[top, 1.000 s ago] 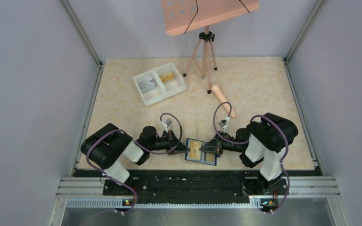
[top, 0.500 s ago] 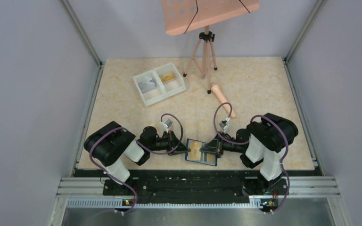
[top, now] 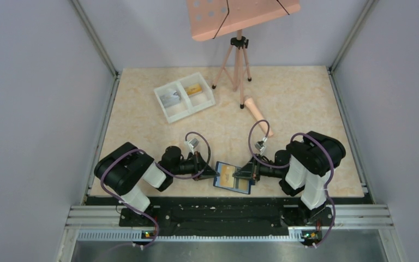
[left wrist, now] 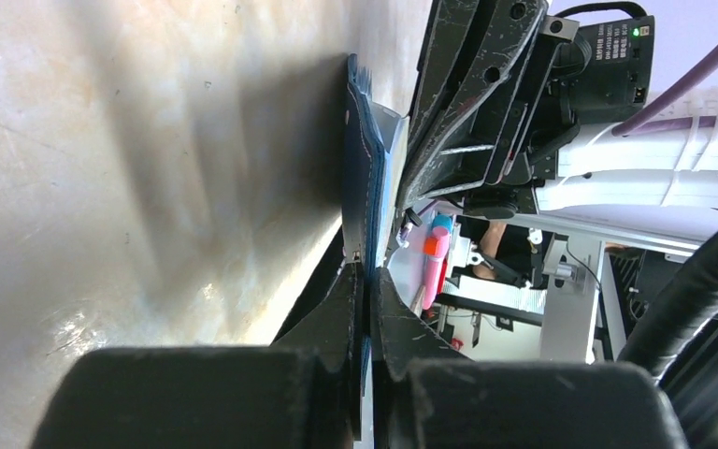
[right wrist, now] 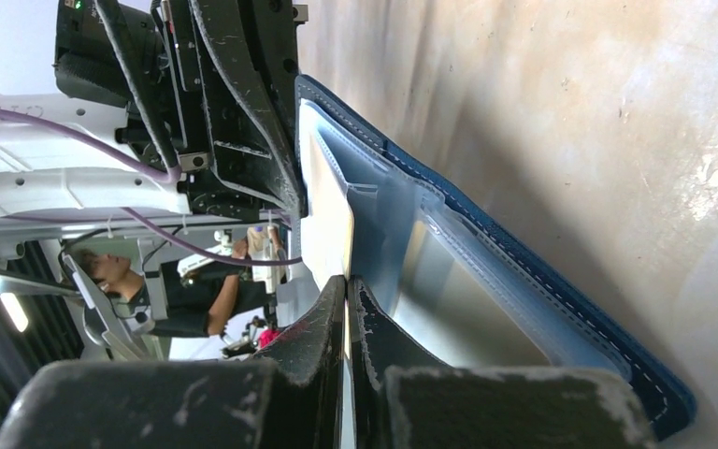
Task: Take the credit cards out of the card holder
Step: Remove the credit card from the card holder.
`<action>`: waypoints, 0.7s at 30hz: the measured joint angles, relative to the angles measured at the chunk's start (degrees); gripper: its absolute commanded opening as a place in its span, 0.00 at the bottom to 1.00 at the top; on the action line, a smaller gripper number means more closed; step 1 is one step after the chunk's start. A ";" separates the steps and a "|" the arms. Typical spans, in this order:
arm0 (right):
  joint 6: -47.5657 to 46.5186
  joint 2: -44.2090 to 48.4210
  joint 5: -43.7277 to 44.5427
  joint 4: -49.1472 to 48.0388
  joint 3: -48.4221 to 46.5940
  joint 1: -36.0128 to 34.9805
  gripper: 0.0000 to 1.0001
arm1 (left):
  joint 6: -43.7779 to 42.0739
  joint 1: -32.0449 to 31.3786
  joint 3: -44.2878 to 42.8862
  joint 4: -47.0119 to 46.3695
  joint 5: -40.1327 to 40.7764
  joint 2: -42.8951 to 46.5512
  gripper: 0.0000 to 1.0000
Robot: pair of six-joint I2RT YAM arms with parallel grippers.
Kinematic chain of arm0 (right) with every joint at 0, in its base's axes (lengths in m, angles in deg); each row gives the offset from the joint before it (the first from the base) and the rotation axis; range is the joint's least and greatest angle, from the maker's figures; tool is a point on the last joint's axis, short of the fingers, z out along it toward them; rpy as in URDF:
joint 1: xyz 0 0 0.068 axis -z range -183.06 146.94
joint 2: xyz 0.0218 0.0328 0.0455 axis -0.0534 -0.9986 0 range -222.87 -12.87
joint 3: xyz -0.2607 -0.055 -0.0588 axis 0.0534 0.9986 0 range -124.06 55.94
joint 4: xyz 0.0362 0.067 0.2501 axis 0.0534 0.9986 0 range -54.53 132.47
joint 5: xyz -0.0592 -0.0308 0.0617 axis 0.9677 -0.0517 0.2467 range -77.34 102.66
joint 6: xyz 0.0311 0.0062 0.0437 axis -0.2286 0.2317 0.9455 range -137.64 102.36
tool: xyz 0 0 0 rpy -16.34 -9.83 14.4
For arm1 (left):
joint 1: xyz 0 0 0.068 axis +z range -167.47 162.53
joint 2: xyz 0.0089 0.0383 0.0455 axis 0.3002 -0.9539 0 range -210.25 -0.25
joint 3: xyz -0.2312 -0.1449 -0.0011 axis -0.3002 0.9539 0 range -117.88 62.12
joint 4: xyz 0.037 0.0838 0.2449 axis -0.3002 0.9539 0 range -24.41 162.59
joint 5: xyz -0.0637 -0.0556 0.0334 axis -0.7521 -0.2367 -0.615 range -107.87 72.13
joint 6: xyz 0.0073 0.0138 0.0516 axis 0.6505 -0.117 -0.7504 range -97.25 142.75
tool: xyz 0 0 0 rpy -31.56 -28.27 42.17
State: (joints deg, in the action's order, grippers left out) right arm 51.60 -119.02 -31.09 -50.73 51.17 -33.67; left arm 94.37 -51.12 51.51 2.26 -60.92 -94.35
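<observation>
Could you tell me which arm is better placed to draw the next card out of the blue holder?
Right. The right tool is shut on a card inside the open card holder; the left tool only clamps the holder's edge, steadying it.

Pale lavender walls [top: 33,109] enclose a beige marbled tabletop [top: 300,98] edged by aluminium posts [top: 94,38], with a metal rail [top: 229,215] along its near edge and a pink perforated board [top: 240,13] on a tripod [top: 239,60] at the back.

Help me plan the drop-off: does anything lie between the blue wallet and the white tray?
No object lies on the table between the card holder and the tray. Only the left arm's cable loop rises close beside that line.
</observation>
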 measured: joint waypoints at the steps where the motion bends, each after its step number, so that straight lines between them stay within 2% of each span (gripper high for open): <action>1: 0.00 0.00 -0.09 0.00 0.00 0.00 0.04 | -0.11 0.02 0.00 0.31 0.00 0.02 0.00; 3: 0.04 0.00 -0.13 0.02 0.00 0.00 0.09 | -0.22 0.04 0.00 0.66 0.00 0.02 0.00; 6: 0.11 0.00 -0.11 0.04 0.00 0.00 0.00 | -0.26 0.04 0.00 0.85 0.00 0.02 0.00; 12: 0.42 0.00 -0.11 0.04 0.00 0.00 0.00 | -0.70 0.04 0.00 1.18 0.02 0.02 0.00; 16: 0.50 0.00 -0.09 0.07 0.00 0.00 0.06 | -1.07 0.04 0.00 1.62 0.26 0.02 0.00; 18: 0.52 0.00 -0.07 0.07 0.02 0.00 0.00 | -1.09 0.04 0.00 1.62 0.39 0.02 0.00; 21: 0.48 0.00 -0.07 0.04 0.02 0.00 0.00 | -1.09 0.04 0.00 1.62 0.46 0.02 0.00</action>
State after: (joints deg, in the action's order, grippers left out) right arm 52.08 -119.02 -31.15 -50.68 51.19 -33.67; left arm 93.27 -51.07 51.51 3.88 -60.46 -94.33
